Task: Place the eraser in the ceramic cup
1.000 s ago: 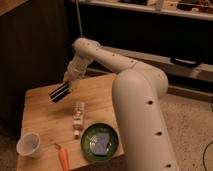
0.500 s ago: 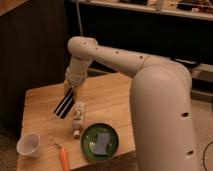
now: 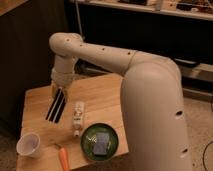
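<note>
Black striped rectangular eraser hangs tilted from the tool, closed on its upper end, above the left part of the wooden tabletop. Small white handleless ceramic cup stands at the front-left corner, well apart. Carry step, judging by this. Next: travel toward the cup, line up over the rim (eraser is long), then release. White tube, orange carrot, dark green round plate sit nearby.

Low in my frame, a white tube lies on the wooden desk. Lower right of it I see a dark green plate holding a bluish block; an orange carrot lies at bottom edge.
</note>
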Available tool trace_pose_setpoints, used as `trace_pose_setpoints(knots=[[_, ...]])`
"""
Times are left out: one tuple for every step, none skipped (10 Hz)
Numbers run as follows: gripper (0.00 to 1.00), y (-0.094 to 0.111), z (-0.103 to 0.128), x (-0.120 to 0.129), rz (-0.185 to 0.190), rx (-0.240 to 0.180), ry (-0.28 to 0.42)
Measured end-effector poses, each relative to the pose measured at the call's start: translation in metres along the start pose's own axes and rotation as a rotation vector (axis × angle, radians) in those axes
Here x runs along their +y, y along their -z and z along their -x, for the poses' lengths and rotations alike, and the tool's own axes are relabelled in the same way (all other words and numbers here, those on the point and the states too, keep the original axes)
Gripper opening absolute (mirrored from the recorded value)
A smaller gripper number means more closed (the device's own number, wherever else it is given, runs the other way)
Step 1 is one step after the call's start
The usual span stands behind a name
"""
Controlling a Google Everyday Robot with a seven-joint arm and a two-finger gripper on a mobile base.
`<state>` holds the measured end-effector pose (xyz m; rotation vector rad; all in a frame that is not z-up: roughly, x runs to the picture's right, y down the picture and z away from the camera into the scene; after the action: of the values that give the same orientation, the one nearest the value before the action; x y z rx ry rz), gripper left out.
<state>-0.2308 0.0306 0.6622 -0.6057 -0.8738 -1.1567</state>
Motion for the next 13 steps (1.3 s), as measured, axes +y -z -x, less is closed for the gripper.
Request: trace_pose_setpoints(knots=[[0.0, -0.001, 0.012, -0.014, 0.029, 0.004, 0.073], [0.0, -0.003, 0.018, -0.022, 0.051, 0.004, 0.117], [0.0, -0.005, 0.024, -0.029, 0.075, 0.005, 0.16], [0.0, -0.008, 0.033, -0.038, 0.103, 0.007, 0.215], [0.0, -0.011, 0.036, -0.042, 0.116, 0.01, 0.233], [0.0, -0.013, 0.038, -0.046, 0.127, 0.013, 0.248], [0.0, -0.018, 0.04, -0.05, 0.138, 0.013, 0.261], [0.0, -0.022, 0.041, -0.057, 0.145, 0.015, 0.276], [0.0, -0.025, 0.043, -0.063, 0.149, 0.016, 0.292], [0.0, -0.028, 0.045, -0.068, 0.151, 0.017, 0.305], [0.0, -0.03, 0.048, -0.076, 0.156, 0.021, 0.323], [0.0, -0.032, 0.05, -0.083, 0.162, 0.026, 0.341], [0.0, -0.035, 0.053, -0.089, 0.168, 0.031, 0.359]])
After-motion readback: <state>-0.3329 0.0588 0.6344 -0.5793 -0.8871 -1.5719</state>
